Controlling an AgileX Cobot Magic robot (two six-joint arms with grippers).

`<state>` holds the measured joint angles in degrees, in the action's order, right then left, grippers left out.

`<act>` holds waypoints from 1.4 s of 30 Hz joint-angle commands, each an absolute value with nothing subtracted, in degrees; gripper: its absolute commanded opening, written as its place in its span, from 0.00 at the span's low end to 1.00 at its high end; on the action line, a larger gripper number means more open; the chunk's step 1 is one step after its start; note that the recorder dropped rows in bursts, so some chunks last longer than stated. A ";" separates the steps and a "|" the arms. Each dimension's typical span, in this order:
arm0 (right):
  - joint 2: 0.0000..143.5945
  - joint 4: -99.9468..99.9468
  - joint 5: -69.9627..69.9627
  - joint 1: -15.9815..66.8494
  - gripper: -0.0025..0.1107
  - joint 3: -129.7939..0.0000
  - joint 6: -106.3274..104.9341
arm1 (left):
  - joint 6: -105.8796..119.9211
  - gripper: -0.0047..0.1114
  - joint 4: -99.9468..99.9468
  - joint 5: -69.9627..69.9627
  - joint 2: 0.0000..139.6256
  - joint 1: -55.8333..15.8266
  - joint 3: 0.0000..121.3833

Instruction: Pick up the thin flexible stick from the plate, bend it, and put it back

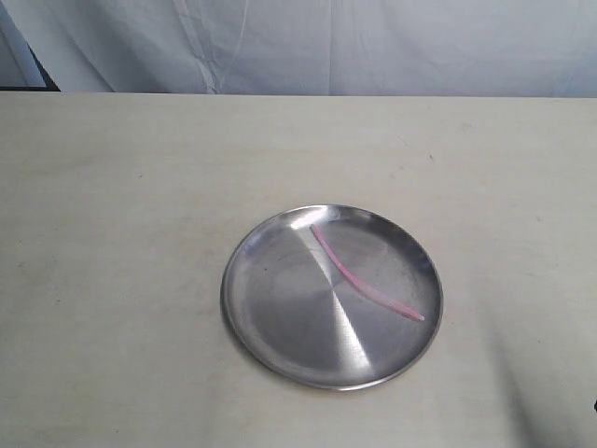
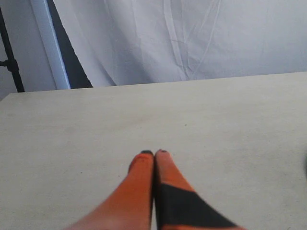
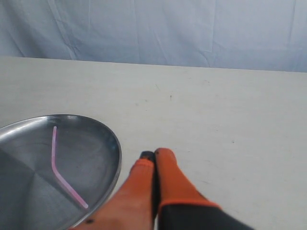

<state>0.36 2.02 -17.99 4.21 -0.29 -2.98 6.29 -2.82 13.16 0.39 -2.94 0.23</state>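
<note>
Jaws pressed together and empty, the orange left gripper [image 2: 154,152] and right gripper [image 3: 154,153] stand clear of the round silver metal plate [image 1: 270,317], seemingly because its thin pink plastic stick [image 1: 359,277] already lies bent.

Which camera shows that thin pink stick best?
The exterior view: the stick lies whole and bent on the plate, seen from above. The right wrist view shows it too, at a low slant. The left wrist view misses it.
</note>
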 commanded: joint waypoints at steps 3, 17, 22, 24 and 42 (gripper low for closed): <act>0.00 1.90 -17.48 3.86 0.01 0.00 -2.97 | 6.08 0.04 -4.42 13.32 0.00 -2.85 0.00; 0.00 1.90 -17.48 3.86 0.01 0.00 -2.97 | 6.08 0.04 -5.48 12.78 0.00 -2.85 0.00; 0.00 1.90 -17.48 3.86 0.01 0.00 -2.97 | 6.08 0.04 -5.48 12.78 0.00 -2.85 0.00; 0.00 1.90 -17.48 3.86 0.01 0.00 -2.97 | 6.08 0.04 -5.48 12.78 0.00 -2.85 0.00; 0.00 2.01 -17.37 3.86 0.01 0.00 -2.97 | 6.08 0.04 -5.45 12.88 0.00 -2.85 0.00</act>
<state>0.36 2.02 -17.99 4.21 -0.29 -2.87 6.29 -4.74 13.16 0.39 -2.94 0.23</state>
